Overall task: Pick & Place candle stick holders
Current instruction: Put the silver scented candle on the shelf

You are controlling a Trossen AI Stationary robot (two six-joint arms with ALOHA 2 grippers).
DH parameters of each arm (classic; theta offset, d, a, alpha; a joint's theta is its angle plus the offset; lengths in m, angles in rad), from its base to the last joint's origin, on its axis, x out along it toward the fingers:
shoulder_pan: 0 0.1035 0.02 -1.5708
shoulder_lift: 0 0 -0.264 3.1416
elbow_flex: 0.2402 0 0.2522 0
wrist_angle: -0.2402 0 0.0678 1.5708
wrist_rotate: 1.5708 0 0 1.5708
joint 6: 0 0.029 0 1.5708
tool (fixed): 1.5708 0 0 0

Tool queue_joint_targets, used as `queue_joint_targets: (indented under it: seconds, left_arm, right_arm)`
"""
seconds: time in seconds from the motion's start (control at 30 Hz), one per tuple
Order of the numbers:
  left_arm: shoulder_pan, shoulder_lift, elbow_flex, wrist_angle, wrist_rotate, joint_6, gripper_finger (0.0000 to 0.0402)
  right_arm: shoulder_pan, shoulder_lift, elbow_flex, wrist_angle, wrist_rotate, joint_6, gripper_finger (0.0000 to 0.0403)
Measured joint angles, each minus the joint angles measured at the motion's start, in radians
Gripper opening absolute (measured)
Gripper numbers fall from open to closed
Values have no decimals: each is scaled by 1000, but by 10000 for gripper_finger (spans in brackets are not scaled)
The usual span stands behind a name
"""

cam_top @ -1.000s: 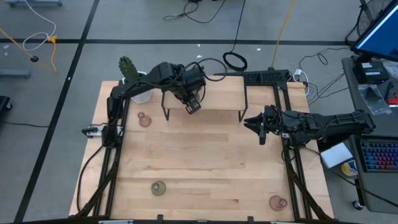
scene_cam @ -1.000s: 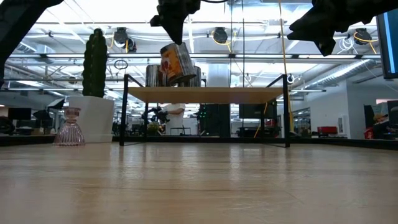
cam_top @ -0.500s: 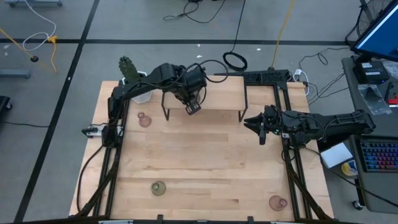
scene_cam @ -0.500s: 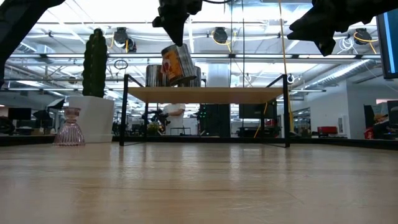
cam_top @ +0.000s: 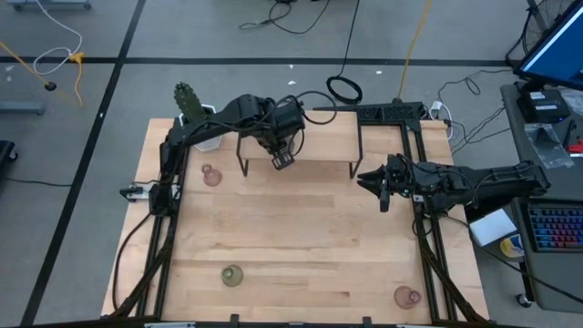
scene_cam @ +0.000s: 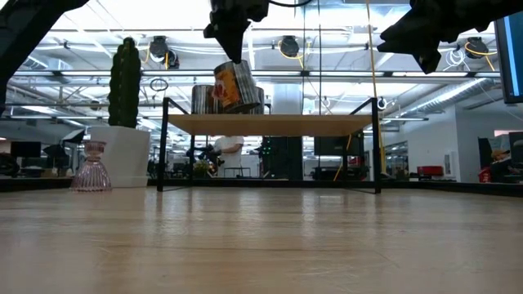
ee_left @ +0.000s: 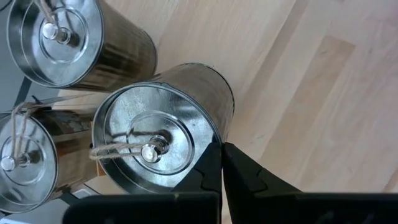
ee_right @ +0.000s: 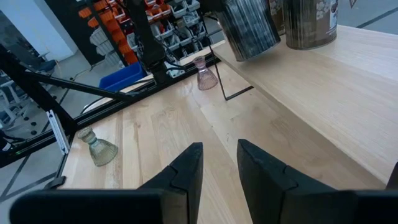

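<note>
- The left gripper (cam_top: 283,160) is up over the front edge of a small wooden shelf (cam_top: 319,137) at the back of the table (cam_top: 291,246).
- Its 2 fingers (ee_left: 239,171) pinch the rim of a shiny metal holder (ee_left: 163,127). The holder looks like a tin with a wick in it.
- In the low view the tin (scene_cam: 234,85) hangs tilted under the gripper (scene_cam: 232,51), just above the shelf top (scene_cam: 270,124).
- 2 more metal holders (ee_left: 74,37) stand on the shelf right beside the held one. The second one (ee_left: 37,158) is close by the first.
- A pink glass holder (cam_top: 211,175) stands on the table near the left side, in front of the cactus (cam_top: 189,98) in its white pot (scene_cam: 119,155).
- The low view shows this pink one (scene_cam: 91,166) just beside the pot.
- A green glass holder (cam_top: 231,275) stands near the front edge of the table, on the left.
- Another pink glass holder (cam_top: 406,295) stands near the front right corner.
- The right gripper (cam_top: 372,180) waits in the air by the right end of the shelf. Its fingers (ee_right: 186,168) are apart and hold nothing.
</note>
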Motion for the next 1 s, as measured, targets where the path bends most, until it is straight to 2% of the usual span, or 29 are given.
queue_joint_targets:
  seconds: [0.67,1.0]
  left_arm:
    - [1,0,0,0,-8,110,0]
    - [-4,0,0,0,27,131,0]
  right_arm:
    - [0,0,0,0,-1,0,90]
    - [0,0,0,-1,-1,21,90]
